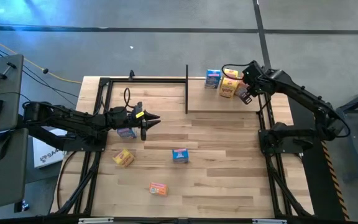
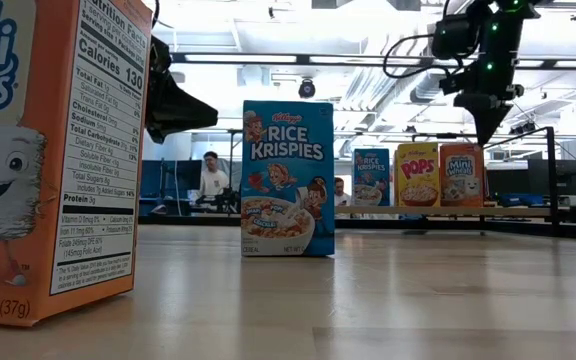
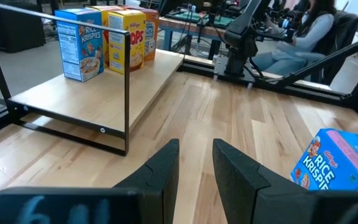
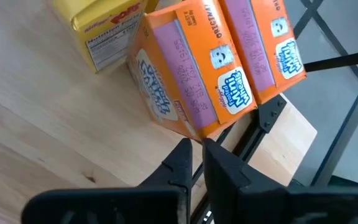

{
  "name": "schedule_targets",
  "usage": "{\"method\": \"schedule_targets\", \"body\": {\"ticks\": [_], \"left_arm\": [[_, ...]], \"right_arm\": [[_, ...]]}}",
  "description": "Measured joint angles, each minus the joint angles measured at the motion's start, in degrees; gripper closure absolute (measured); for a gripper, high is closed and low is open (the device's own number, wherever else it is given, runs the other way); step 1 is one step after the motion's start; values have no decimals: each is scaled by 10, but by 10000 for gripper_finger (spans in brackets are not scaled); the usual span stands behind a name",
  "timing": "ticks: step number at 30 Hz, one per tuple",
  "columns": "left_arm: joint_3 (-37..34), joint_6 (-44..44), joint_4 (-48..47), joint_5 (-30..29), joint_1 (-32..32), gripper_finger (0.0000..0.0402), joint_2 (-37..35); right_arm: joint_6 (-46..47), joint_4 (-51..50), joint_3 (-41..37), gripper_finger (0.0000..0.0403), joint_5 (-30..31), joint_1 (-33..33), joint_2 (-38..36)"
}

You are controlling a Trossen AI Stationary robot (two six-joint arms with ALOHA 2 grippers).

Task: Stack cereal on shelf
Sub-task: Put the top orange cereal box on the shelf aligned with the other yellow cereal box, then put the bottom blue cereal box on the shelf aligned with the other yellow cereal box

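Observation:
The shelf (image 1: 216, 102), a small light-wood board in a black frame, stands at the table's far right. On it stand a blue cereal box (image 1: 213, 78), two yellow ones (image 4: 104, 25) and two orange ones (image 4: 197, 81). My right gripper (image 4: 197, 155) hangs shut just past the orange boxes, over the shelf's right end, with nothing between its fingers. My left gripper (image 3: 194, 168) hovers open and level at the table's left. A blue box (image 1: 127, 132) lies under that arm. Another blue box (image 2: 288, 180) stands upright mid-table.
A yellow box (image 1: 123, 157) lies at the near left. An orange box (image 1: 158, 188) stands by the table's near edge and fills the low view's left side (image 2: 48, 150). Black posts (image 3: 127, 93) frame the shelf. People sit at desks beyond the table.

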Motion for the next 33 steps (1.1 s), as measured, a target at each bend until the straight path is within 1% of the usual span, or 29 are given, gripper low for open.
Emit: {"method": "schedule_targets", "body": {"ticks": [4,8,12,16,19,22,27,33], "left_arm": [[0,-13,0,0,0,314,0],[0,-13,1,-15,0,314,0],[0,-11,5,-20,0,315,0],[2,-11,6,-20,-1,325,0],[2,-12,6,-20,-4,341,0],[2,6,6,-20,-9,361,0],[2,11,6,-10,-9,396,0],[2,-17,5,-26,-12,401,0]], "right_arm": [[0,-19,0,383,-3,25,-28],[31,-22,0,398,-8,75,-73],[68,27,0,401,-3,157,-119],[98,89,0,402,33,254,-153],[101,141,-7,402,60,324,-167],[93,220,-54,403,75,379,-190],[74,403,-191,403,69,426,-233],[55,625,-332,403,36,445,-262]]}}
